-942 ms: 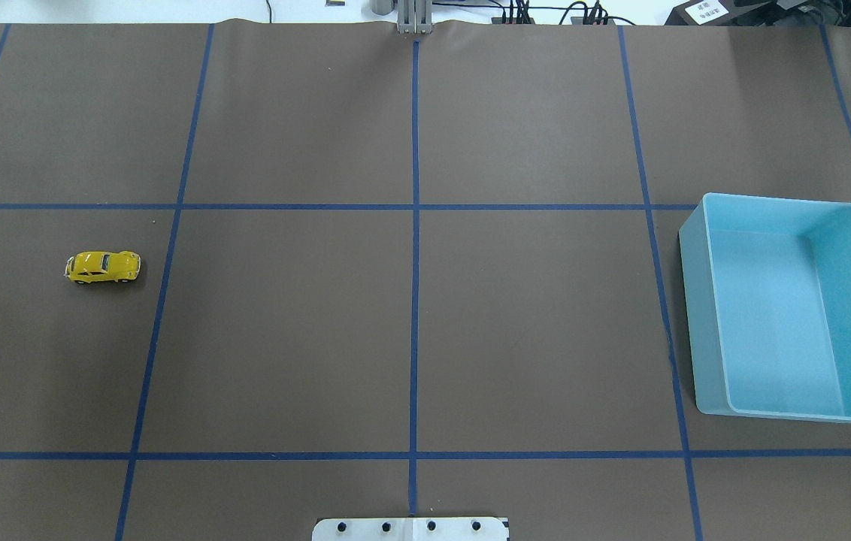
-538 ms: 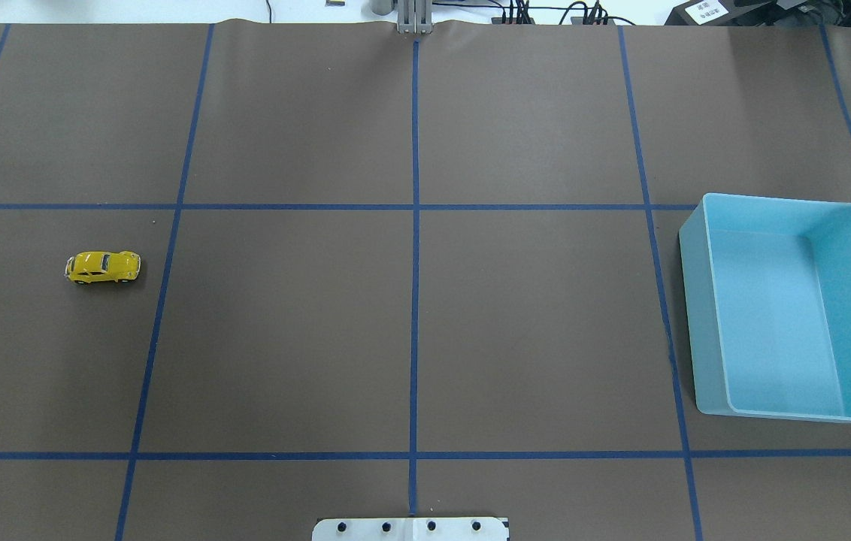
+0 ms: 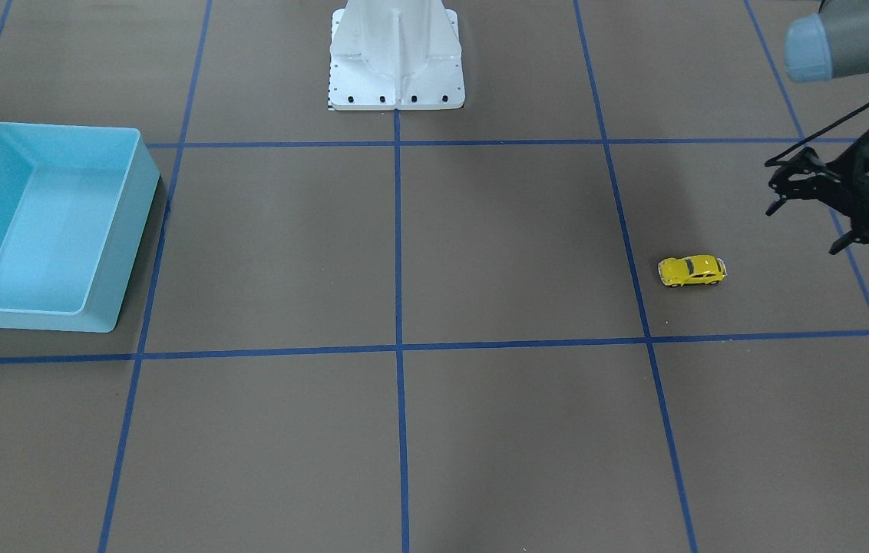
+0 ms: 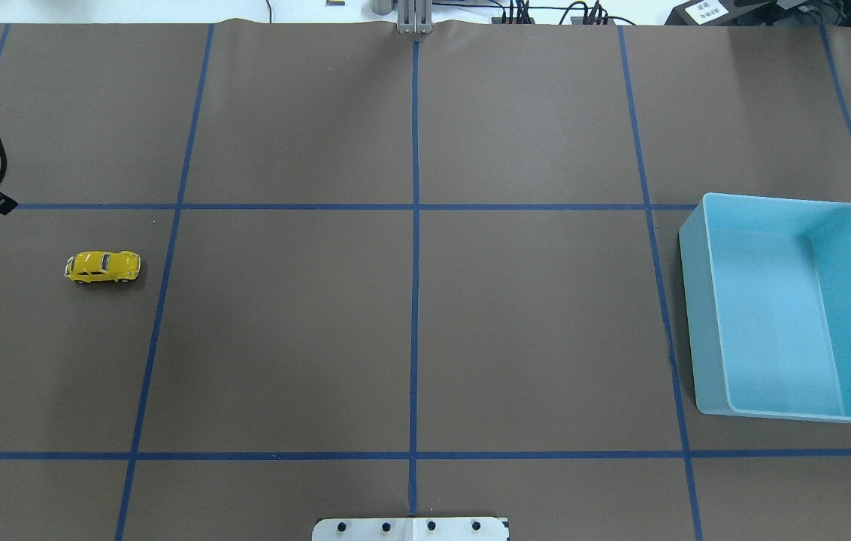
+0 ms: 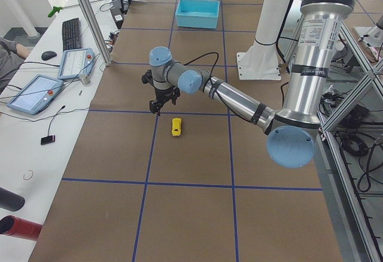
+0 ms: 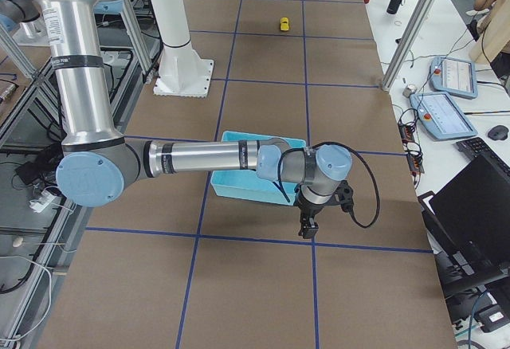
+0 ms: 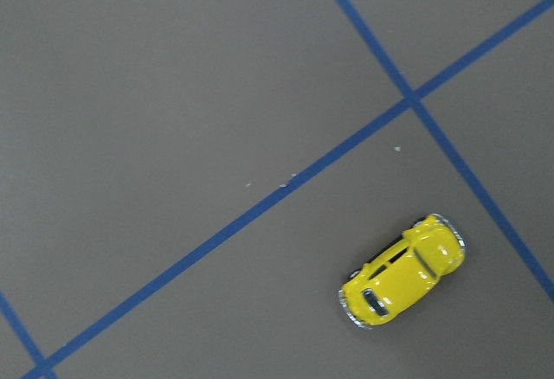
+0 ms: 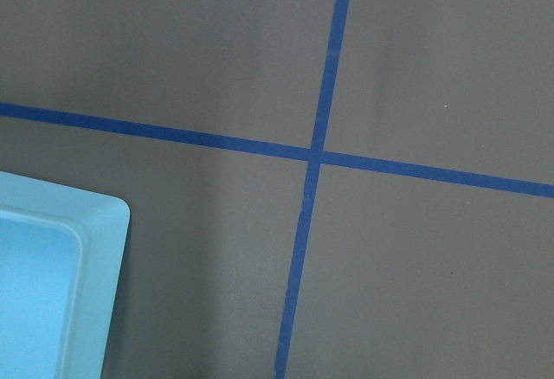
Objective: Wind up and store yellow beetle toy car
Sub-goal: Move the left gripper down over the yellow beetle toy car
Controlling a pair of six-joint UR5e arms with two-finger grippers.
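Car (image 3: 692, 270) near left pincer (image 3: 804, 229)

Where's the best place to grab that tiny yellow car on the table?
Pinch the yellow beetle toy car across its two sides, coming straight down from above. It stands on its wheels, its roof is rounded, and side to side is its narrowest span. The open left end effector is nearest.
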